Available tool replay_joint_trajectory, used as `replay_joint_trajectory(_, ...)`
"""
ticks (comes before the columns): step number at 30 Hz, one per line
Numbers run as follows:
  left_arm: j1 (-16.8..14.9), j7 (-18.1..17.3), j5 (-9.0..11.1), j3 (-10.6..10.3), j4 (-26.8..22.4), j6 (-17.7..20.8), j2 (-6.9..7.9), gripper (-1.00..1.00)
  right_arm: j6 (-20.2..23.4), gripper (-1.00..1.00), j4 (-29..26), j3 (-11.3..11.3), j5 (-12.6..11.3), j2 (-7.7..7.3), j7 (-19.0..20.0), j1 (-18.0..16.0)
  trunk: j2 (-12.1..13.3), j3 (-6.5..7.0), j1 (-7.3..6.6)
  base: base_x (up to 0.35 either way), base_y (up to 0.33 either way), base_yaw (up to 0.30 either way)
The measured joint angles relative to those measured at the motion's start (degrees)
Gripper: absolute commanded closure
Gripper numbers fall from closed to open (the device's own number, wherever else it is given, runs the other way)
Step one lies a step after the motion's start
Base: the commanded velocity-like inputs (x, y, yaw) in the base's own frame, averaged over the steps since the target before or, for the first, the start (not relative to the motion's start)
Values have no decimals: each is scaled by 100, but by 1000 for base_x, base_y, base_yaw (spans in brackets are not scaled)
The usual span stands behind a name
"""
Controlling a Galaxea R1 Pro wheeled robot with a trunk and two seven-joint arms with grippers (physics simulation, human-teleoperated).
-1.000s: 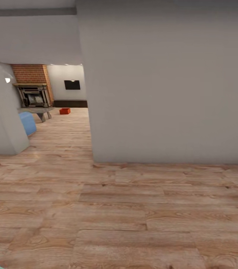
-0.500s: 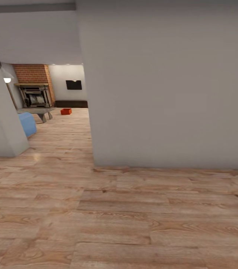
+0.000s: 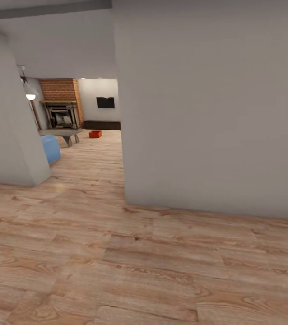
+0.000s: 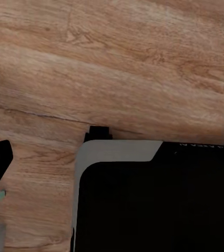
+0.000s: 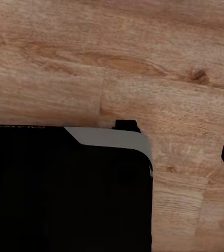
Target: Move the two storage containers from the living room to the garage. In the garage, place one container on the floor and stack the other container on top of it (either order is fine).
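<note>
1. While I look down the corridor from the head camera, a broad grey-white wall point(image 3: 211, 104) fills the right side and a second wall corner point(image 3: 8, 131) stands at the left; between them an opening leads into the living room point(image 3: 83, 135).
2. One storage container point(image 3: 95, 134) sits far off on the light wood plank flooring point(image 3: 117, 262) of that room, an orange-red bin just in front of the dark baseboard of the back wall; too small to read its ribbing.
3. Left of it I see the red brick fireplace point(image 3: 62, 101), with a grey low table point(image 3: 62, 134) before it and a blue sofa corner point(image 3: 50, 148) nearer the left wall; a lit lamp point(image 3: 30, 96) hangs by that wall, and a dark panel point(image 3: 105, 102) is mounted on the back wall.
4. From the left wrist camera I get planks and a black body with a pale rim point(image 4: 122, 152) (part of the robot, I take it); the right wrist camera gives the same sort of black mass point(image 5: 64, 189) over wood.
5. As for the jaws, I cannot tell on either side whether they are wide or narrow.
</note>
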Motion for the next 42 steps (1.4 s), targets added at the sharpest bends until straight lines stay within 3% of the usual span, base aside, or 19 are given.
replay_joint_trajectory(32,0,0,0,0,0,0,0,-100,0,-100,0,8,2,0,0,0,0,0,0,322,0,269)
replay_joint_trajectory(42,-1,0,-9,0,2,0,-1,-100,-1,-100,-1,4,-1,-9,-1,1,0,0,0,322,0,72)
